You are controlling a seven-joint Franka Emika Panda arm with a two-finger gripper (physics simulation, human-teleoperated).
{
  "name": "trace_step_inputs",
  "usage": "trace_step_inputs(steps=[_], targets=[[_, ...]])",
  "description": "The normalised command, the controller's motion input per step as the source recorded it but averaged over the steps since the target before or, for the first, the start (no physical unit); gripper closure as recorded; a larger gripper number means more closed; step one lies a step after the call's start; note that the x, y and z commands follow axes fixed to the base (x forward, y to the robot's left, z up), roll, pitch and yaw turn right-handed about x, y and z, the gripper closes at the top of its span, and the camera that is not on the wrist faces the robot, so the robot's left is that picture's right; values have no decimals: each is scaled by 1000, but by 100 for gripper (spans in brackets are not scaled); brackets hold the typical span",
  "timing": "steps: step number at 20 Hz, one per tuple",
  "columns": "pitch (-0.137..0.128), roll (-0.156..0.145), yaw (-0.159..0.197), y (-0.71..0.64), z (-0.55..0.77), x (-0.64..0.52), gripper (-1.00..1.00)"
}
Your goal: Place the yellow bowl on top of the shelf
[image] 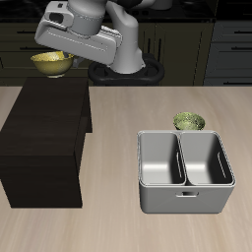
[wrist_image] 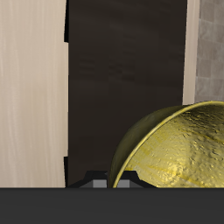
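Note:
The yellow bowl [image: 51, 64] hangs tilted in my gripper [image: 65, 51], a little above the back part of the dark brown shelf [image: 44, 138]. The gripper is shut on the bowl's rim. In the wrist view the bowl [wrist_image: 175, 149] shows golden with a mottled inside. It is over the shelf's flat dark top [wrist_image: 122, 79], with the gripper [wrist_image: 112, 182] at its rim. Whether the bowl touches the shelf top I cannot tell.
A grey metal two-compartment bin [image: 182, 169] stands on the wooden table [image: 118, 226] beside the shelf. A small olive-green bowl [image: 189, 121] sits just behind the bin. The robot's base is at the table's back.

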Motion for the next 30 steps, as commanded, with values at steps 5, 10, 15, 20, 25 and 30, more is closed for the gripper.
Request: trace_step_inputs(steps=[5, 10, 15, 20, 25, 30], targets=[[11, -33, 12, -134, -43, 176, 100], [3, 1, -2, -1, -22, 54, 100], [-9, 36, 9, 137, -2, 43, 100], [-9, -1, -3, 38, 47, 32, 100], [-1, -12, 16, 0, -100, 52, 100], [26, -2, 16, 24, -241, 90, 100]])
